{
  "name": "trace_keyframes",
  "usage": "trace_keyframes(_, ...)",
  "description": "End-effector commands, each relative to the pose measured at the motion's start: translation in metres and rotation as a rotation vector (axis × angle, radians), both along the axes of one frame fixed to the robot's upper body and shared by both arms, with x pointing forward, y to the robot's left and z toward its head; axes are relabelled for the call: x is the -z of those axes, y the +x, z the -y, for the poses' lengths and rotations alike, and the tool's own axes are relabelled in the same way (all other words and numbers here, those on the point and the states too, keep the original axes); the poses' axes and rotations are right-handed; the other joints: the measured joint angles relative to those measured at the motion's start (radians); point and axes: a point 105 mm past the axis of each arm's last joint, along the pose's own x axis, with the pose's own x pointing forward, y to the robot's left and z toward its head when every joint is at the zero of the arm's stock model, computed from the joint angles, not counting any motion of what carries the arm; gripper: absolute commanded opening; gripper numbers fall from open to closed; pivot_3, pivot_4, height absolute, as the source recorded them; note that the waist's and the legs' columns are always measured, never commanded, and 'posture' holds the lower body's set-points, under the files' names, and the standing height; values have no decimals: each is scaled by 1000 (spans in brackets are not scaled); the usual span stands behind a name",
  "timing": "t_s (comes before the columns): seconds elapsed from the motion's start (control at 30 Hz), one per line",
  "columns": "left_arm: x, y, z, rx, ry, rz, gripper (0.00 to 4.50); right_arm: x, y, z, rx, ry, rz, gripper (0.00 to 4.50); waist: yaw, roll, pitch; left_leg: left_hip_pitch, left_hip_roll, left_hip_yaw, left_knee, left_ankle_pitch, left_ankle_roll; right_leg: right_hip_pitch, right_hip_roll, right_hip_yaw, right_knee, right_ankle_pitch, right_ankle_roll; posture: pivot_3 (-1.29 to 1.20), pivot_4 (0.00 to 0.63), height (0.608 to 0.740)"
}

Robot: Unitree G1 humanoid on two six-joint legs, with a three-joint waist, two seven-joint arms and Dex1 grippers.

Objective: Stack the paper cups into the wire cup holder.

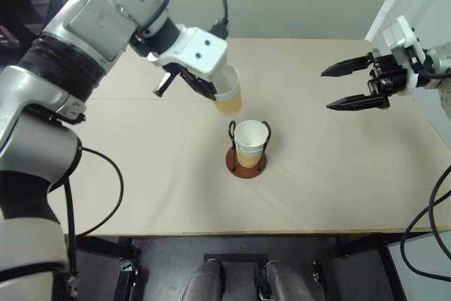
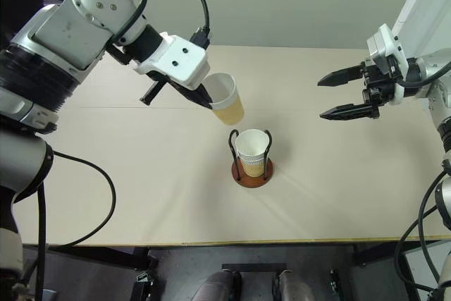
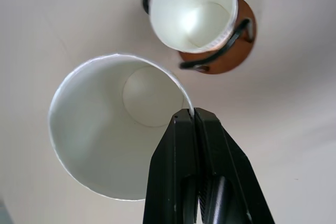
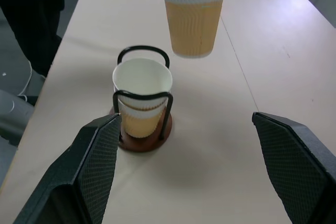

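The left arm reaches in from the upper left, its wrist angled downward and toward the middle of the table. The left gripper [image 1: 211,89] has its 2 black fingers [image 3: 197,145] pressed together, pinching the rim of a paper cup [image 1: 228,93] held in the air. The right arm comes in from the right edge, its wrist roughly level and pointing leftward. The right gripper [image 1: 345,86] hangs above the table with its 2 fingers spread wide apart, holding nothing.
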Motion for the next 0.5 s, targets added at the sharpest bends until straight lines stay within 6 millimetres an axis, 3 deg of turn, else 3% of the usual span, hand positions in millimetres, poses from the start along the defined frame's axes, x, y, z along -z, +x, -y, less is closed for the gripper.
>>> trace_keyframes(0.03, -15, -6, 9, 45, 2, 29, 36, -7, -2, 8, 17, -17, 32, 4049, 0, 0, 0, 0, 0, 0, 0, 0, 0, 0, 0, 0, 0, 0, 0, 0, 150, 740)
trace_keyframes(0.5, -16, -24, 34, 123, -37, -40, 36, -5, 0, 1, -1, -23, 38, 4049, 2, 0, 0, -2, 0, 1, 5, -1, 2, 0, 0, 0, 0, 2, 3, 0, 150, 740)
